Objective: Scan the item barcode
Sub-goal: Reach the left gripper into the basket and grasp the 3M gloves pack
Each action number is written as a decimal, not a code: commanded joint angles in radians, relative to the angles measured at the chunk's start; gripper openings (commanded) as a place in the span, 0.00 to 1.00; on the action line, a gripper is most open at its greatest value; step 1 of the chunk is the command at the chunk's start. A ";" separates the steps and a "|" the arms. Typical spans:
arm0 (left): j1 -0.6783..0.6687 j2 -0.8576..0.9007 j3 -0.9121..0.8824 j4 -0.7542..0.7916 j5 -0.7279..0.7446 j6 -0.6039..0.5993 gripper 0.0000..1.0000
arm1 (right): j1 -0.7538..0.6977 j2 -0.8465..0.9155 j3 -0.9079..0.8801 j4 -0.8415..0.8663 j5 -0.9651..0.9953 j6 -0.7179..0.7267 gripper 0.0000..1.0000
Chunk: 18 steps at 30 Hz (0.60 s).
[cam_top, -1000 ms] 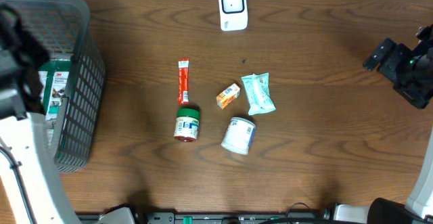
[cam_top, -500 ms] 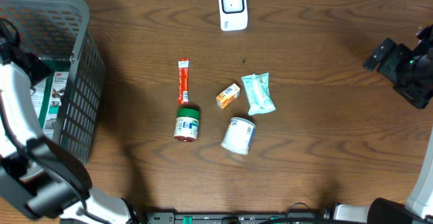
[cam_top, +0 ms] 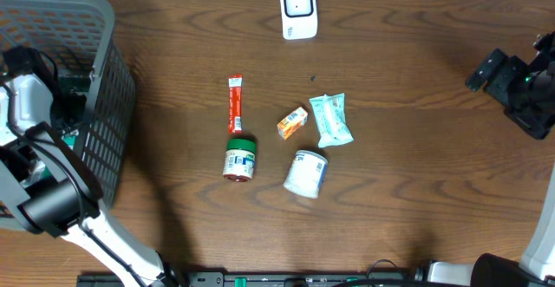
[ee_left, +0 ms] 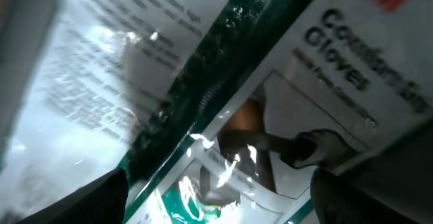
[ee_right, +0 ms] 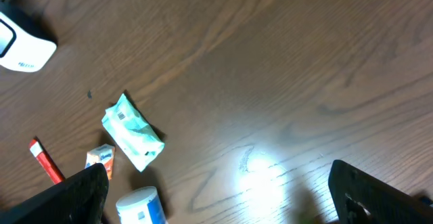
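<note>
In the left wrist view a white and green glove package (ee_left: pixel 318 61) in shiny plastic fills the frame, lying in the grey mesh basket (cam_top: pixel 108 27). My left gripper (ee_left: pixel 220 207) hangs open just above it, with one dark finger at each lower corner and nothing between them. The white scanner (cam_top: pixel 297 9) stands at the table's far edge. My right gripper (ee_right: pixel 223 207) is open over bare wood at the right (cam_top: pixel 487 68), holding nothing.
In the middle of the table lie a red stick packet (cam_top: pixel 234 103), a small orange box (cam_top: pixel 292 122), a teal tissue pack (cam_top: pixel 331 119), a green-lidded jar (cam_top: pixel 240 158) and a white tub (cam_top: pixel 305 173). The basket's tall walls enclose my left arm.
My left gripper's jaws have widened and the left arm has shifted inside the basket. The glove package now lies free below the jaws. The right arm has not moved.
</note>
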 commanded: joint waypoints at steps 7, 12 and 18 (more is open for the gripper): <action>0.023 0.026 -0.008 0.015 -0.001 0.019 0.86 | -0.003 0.005 0.015 -0.001 0.006 0.008 0.99; 0.023 0.000 0.008 0.005 0.004 0.018 0.86 | -0.003 0.005 0.015 0.000 0.006 0.008 0.99; 0.023 -0.077 0.013 0.025 0.003 0.019 0.86 | -0.003 0.005 0.015 0.000 0.006 0.008 0.99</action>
